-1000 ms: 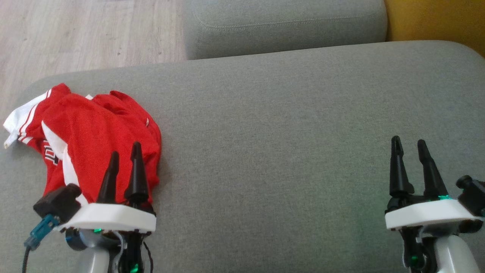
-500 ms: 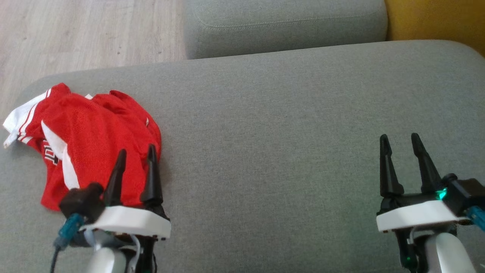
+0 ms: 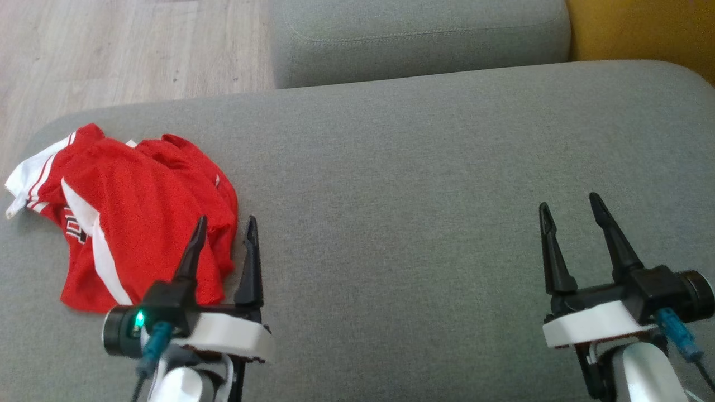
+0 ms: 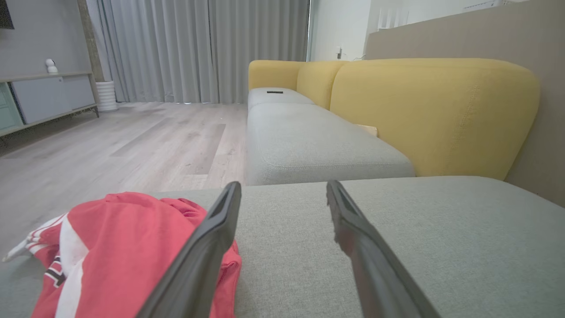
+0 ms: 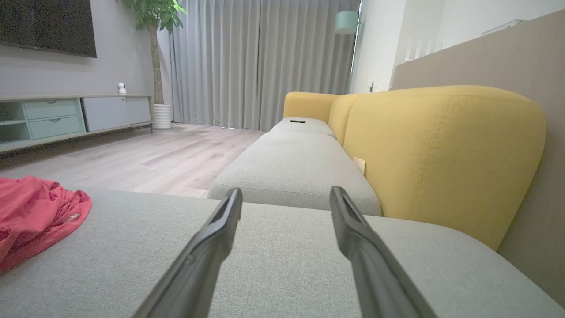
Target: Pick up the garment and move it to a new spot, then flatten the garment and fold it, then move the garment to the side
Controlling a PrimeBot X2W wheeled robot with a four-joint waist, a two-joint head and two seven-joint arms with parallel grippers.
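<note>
While crumpled red mesh jersey with white trim (image 3: 139, 212) lies bunched at 9 o'clock on grey fabric sofa seat (image 3: 391, 195), left tool (image 3: 227, 220), spread and empty at its 4 o'clock edge, should probably pinch a thick fold; right tool (image 3: 570, 202), also spread, waits at 4 o'clock.

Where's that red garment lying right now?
In the head view, the red garment lies crumpled at the left end of the grey cushion, right by the left gripper.

Garment (image 3: 139, 206) lettering (image 3: 74, 228) partly folded away, lower corner perhaps behind left tool (image 3: 227, 219)
</note>
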